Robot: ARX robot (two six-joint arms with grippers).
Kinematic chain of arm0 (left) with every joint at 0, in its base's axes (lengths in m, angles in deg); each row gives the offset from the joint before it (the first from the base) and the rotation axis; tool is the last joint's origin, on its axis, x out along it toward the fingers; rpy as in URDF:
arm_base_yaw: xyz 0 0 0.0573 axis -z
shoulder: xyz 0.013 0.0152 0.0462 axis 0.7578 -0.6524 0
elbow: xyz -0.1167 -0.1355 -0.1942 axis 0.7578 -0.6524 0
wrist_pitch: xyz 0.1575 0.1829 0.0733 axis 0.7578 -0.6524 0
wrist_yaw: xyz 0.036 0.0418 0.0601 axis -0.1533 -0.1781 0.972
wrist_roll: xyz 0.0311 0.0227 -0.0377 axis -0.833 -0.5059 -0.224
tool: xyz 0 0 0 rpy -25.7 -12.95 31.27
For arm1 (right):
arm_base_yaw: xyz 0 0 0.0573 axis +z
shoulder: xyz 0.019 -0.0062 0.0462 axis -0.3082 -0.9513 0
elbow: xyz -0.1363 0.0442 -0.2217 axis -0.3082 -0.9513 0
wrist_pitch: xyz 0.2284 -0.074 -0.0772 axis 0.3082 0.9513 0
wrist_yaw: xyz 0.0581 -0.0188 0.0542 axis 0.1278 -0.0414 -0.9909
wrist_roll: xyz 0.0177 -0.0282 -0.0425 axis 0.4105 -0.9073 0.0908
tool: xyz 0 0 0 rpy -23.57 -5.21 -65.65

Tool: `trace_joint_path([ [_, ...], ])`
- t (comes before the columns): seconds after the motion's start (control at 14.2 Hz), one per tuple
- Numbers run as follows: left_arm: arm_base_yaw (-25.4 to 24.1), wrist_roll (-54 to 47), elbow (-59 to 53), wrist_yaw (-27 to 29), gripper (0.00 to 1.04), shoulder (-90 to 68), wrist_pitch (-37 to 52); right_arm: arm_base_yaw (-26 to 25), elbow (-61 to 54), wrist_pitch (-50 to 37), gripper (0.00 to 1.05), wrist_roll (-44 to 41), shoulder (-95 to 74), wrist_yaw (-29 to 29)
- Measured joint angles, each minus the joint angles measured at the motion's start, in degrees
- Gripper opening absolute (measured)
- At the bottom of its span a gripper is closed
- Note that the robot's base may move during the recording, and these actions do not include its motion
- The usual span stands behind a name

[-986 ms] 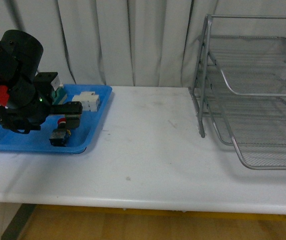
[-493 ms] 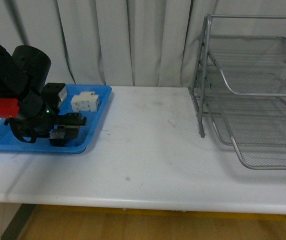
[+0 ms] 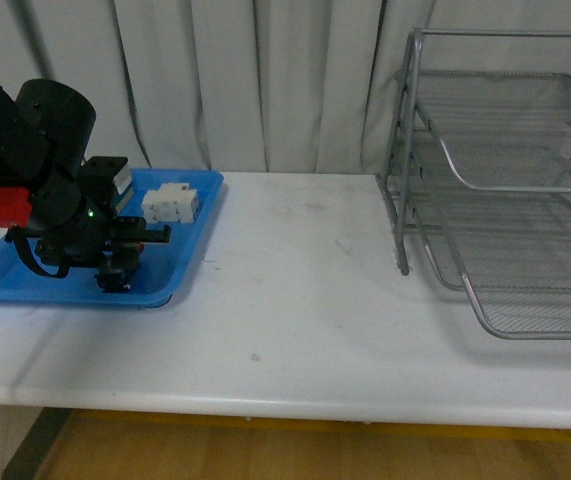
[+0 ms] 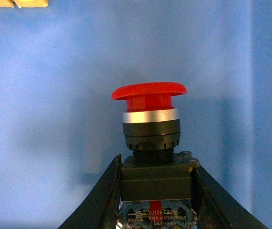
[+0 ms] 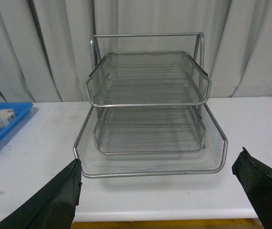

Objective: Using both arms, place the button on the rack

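The left hand (image 4: 156,164) pinches the button (image 4: 151,138) by its dark blocky body, with one black finger (image 4: 108,193) pressed against each side. The button's long axis runs in line with the fingers. Its red mushroom cap points out past the fingertips, away from the wrist, and a silver ring sits just behind the cap (a printed label shows on the body between the fingers).

In the front view the left hand (image 3: 125,255) is down inside the blue tray (image 3: 180,268) at the tabletop's (image 3: 295,300) far-left corner. The button (image 3: 115,273) is near the tray's front rim; whether it touches the tray floor I cannot tell. A white blocky component (image 3: 170,203) lies further back in the tray.

The right hand (image 5: 159,160) is spread wide with nothing in it, and it faces the rack (image 5: 147,105). The rack (image 3: 505,200) stands on the tabletop's right side, well apart from the tray.
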State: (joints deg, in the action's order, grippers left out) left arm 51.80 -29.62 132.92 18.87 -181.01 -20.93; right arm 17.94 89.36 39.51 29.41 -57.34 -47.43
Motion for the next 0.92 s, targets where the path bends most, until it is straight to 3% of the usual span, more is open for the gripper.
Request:
trace_joint_path([
  [0.42, 2.1, -0.8, -19.7, -2.0, 0.35, 28.4, 8.2, 0.0, 0.0, 0.0, 0.98, 0.0, 0.0, 0.0],
  [0.7, 5.3, -0.9, -41.8, 2.6, 0.35, 50.6, 11.4, 0.0, 0.0, 0.0, 0.98, 0.0, 0.0, 0.0],
  [0.92, 5.2, -0.7, -45.4, 2.9, 0.35, 51.6, 12.0, 0.0, 0.0, 0.0, 0.98, 0.0, 0.0, 0.0],
])
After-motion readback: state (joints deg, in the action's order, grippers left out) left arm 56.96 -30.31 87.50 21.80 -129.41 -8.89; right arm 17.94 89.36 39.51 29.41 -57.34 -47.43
